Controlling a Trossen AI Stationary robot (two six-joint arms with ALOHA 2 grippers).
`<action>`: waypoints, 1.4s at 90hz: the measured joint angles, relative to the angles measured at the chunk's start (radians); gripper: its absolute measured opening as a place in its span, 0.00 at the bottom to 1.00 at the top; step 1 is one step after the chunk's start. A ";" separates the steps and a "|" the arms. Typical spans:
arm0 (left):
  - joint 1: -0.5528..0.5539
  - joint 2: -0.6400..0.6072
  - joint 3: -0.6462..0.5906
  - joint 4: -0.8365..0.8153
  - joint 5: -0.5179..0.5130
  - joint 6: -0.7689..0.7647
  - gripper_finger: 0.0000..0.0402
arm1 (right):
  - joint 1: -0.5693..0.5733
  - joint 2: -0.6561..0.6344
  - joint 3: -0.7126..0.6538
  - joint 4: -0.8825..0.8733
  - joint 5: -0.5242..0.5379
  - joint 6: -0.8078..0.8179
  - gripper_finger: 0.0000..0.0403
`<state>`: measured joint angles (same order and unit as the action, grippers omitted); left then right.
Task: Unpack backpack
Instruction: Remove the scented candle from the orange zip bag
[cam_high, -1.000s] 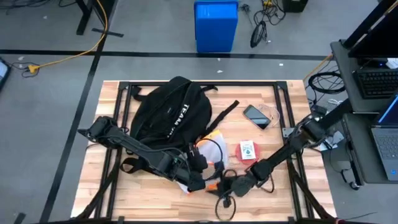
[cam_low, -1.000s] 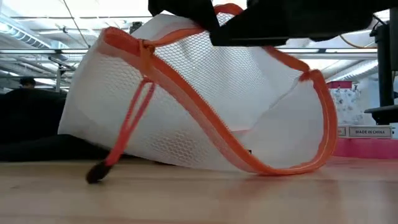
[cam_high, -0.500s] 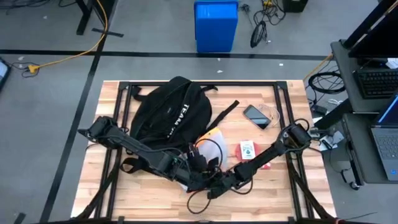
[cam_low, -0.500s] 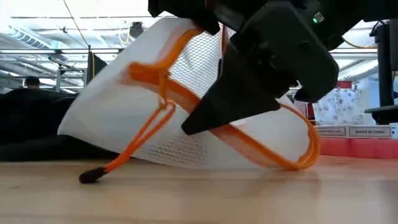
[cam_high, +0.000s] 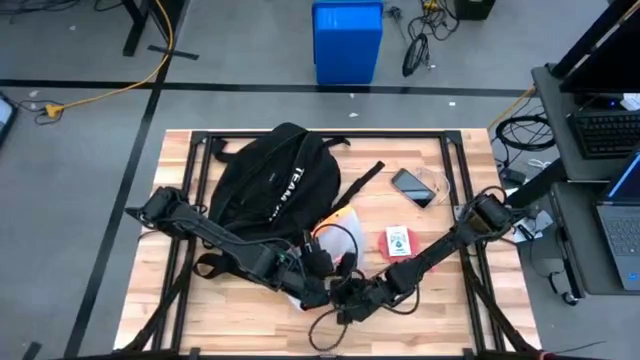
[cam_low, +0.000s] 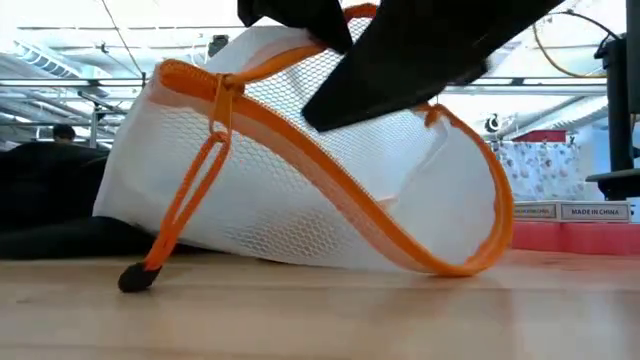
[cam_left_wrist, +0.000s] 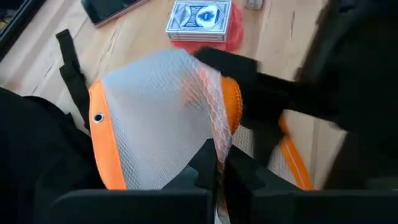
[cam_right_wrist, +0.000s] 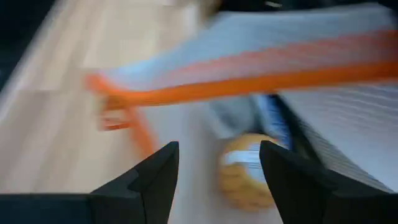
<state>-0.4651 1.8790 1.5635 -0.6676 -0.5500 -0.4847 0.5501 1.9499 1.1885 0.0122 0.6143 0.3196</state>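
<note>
Trouble looked likeliest at the mesh pouch: the left gripper had its fingers clenched on the netting while the right gripper, fingers spread, nosed at its mouth, so a tug could tear it. The backpack lay upper left of centre; free counter remained lower left, lower right and upper right.

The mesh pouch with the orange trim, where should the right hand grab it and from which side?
Take the mesh pouch by the orange-trimmed rim of its open mouth, coming in from the side away from the backpack. The mouth gapes that way, and its stiff edge gives the open right hand something to pinch. The left hand already pinches the mesh next to that rim.
</note>
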 joint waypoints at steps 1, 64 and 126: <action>0.000 0.000 0.000 0.000 0.000 0.000 0.00 | -0.003 0.003 0.000 0.000 0.004 0.005 0.53; 0.001 0.000 0.000 -0.008 0.017 0.009 0.00 | -0.083 0.060 -0.001 -0.034 0.004 0.043 0.87; -0.001 0.000 0.007 -0.042 -0.001 0.021 0.00 | -0.112 0.111 0.000 0.062 0.026 -0.065 0.88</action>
<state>-0.4662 1.8786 1.5703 -0.7096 -0.5513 -0.4639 0.4385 2.0609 1.1881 0.0738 0.6403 0.2544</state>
